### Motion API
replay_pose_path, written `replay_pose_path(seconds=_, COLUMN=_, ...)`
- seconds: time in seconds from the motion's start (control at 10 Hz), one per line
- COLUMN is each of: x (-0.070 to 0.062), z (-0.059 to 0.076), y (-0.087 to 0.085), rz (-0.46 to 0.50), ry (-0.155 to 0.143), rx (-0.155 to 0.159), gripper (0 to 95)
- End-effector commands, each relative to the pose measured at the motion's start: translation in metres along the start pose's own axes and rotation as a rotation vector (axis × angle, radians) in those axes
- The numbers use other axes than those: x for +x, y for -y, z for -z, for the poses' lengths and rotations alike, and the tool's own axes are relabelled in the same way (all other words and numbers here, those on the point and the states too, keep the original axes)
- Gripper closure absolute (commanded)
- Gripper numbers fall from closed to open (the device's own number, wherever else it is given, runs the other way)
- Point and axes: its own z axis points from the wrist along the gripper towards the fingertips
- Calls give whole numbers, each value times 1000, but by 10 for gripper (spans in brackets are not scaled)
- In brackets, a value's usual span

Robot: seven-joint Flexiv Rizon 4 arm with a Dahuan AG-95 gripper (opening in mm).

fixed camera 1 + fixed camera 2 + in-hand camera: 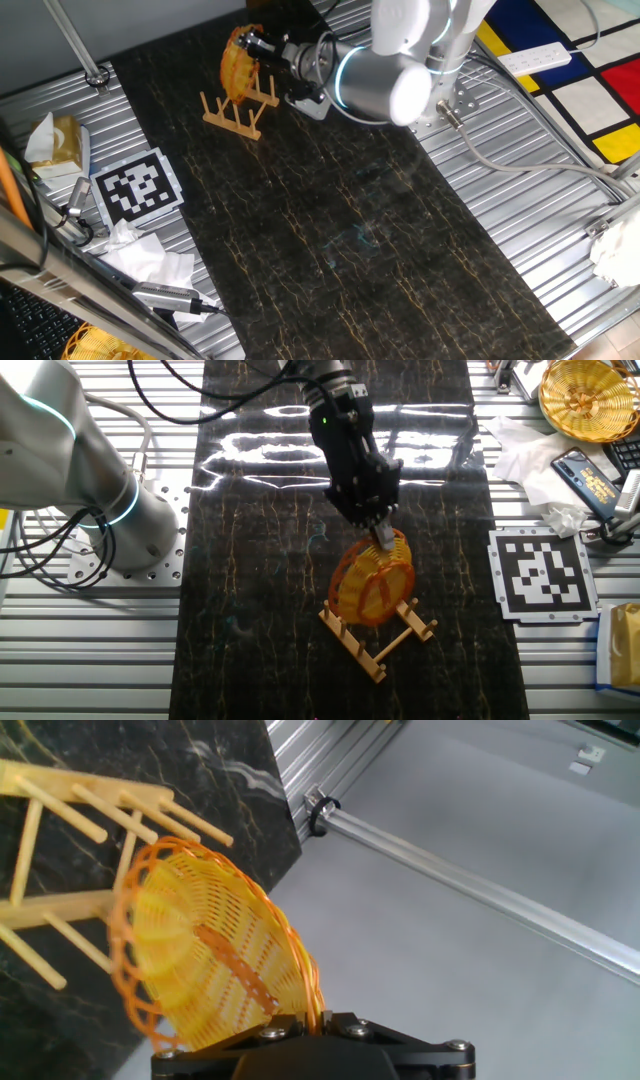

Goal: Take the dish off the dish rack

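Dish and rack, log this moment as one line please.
phase: moving held dish | gripper: shut on dish rim | dish: upright just above dish rack | lift: begun

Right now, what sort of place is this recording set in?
Most likely a robotics lab workbench, not a kitchen: a printed fiducial marker lies beside the black marble-pattern mat, on a ribbed aluminium table with loose cables.

The oval, shallow, yellow-orange woven wicker dish with a darker orange stripe across its centre is held on edge above the pegs of the small light-brown wooden dish rack, slightly below the middle of the other fixed view. In one fixed view both sit at the upper left of the frame, the rack's flat base rails on the dark marbled surface. The hand view shows the dish's concave face and open-weave rim at lower left, with the pegs beyond it.
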Motion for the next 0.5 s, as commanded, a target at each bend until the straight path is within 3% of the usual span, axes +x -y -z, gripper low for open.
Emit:
replay_pose_path(seconds=0.1, x=-2, z=6, y=7, rz=35, ry=-19, rx=19, gripper=950)
replay_pose_path(seconds=0.5, x=5, z=21, y=19, rz=47, ry=-18, rx=22, gripper=950)
